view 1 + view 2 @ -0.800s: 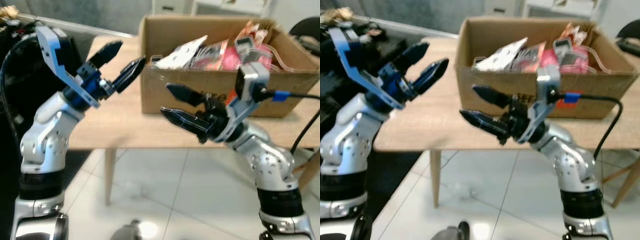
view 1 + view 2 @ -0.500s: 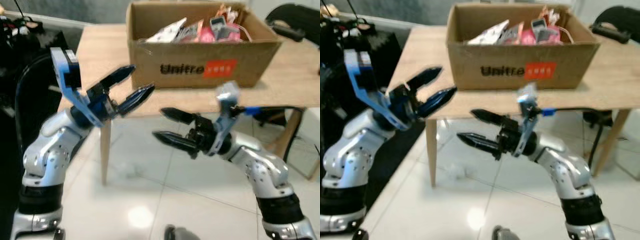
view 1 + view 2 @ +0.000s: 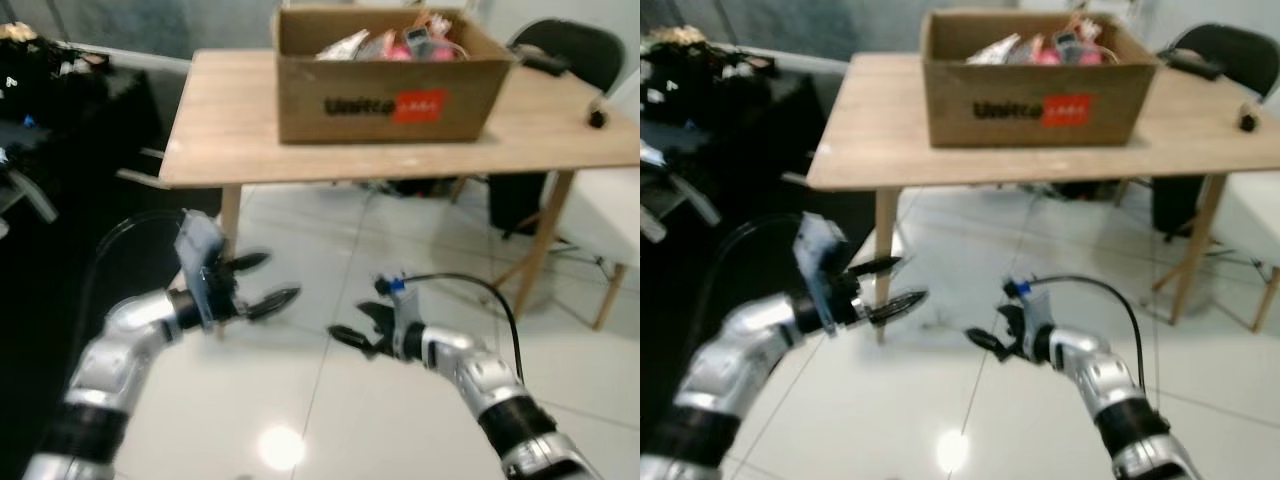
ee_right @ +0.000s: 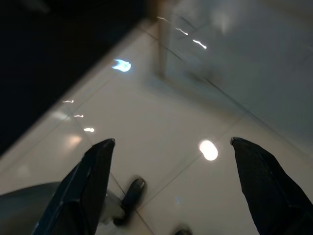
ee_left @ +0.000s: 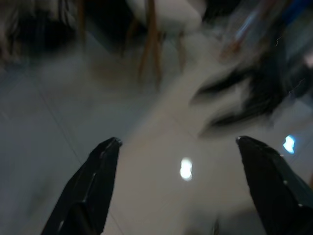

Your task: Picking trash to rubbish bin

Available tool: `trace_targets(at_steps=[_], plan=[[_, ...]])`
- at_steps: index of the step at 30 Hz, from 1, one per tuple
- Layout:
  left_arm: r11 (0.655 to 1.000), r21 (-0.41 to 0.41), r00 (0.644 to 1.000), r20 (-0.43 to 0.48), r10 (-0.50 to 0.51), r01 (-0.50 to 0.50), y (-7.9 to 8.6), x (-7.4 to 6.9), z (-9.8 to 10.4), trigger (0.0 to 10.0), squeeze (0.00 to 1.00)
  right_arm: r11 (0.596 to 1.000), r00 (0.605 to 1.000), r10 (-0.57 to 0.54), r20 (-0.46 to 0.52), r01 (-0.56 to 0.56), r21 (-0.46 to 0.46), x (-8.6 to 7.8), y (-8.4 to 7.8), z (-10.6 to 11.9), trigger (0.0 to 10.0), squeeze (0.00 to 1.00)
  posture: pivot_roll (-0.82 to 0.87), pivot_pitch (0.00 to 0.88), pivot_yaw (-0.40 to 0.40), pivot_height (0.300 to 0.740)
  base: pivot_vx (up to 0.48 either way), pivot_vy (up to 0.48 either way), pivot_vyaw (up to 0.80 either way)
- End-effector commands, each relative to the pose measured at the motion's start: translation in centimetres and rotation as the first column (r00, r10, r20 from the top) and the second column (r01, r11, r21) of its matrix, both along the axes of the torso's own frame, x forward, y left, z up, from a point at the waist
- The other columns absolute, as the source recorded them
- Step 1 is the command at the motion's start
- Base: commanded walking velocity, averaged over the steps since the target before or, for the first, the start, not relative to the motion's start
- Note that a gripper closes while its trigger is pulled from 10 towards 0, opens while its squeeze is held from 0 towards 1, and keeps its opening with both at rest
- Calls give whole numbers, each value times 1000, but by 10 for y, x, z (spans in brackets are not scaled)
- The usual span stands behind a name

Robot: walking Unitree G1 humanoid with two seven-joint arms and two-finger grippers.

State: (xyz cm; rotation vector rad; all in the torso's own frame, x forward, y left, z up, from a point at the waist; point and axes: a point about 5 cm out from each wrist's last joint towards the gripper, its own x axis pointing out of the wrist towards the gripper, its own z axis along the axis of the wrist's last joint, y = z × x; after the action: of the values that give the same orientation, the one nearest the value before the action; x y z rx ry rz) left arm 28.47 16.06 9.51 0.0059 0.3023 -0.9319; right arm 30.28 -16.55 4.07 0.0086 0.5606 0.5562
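Both arms are moving down at about table height over a glossy white tiled floor point(image 3: 300, 400). The left gripper point(image 3: 262, 283) is holding its two black fingers spread apart and empty. The right gripper point(image 3: 352, 336) is also spread wide in its wrist view, gripping nothing. Well beyond both grippers, a cardboard box point(image 3: 385, 85) is sitting on a wooden table point(image 3: 220, 130), with colourful wrappers point(image 3: 390, 42) piled inside; blur is making individual pieces hard to tell apart. A dark chair point(image 3: 565, 45) is standing past the table.
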Motion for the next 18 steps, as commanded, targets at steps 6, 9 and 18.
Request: trace_targets(at_steps=[6, 9, 18], plan=[[895, 363, 903, -238, 357, -259, 33, -28, -103, 10000, 0, 894, 860, -447, -248, 433, -111, -59, -52, -74, 10000, 0, 4, 88, 16, 740, 0, 0, 0], [861, 406, 870, -249, 426, -306, 38, -34, -114, 10000, 0, 863, 816, -505, -282, 485, -143, -72, -60, -84, 10000, 0, 4, 88, 16, 740, 0, 0, 0], [530, 774, 481, -338, 809, -347, 74, -153, -191, 10000, 0, 641, 440, -765, -471, 595, -485, -194, -84, -141, 10000, 0, 11, 95, 23, 740, 0, 0, -226]])
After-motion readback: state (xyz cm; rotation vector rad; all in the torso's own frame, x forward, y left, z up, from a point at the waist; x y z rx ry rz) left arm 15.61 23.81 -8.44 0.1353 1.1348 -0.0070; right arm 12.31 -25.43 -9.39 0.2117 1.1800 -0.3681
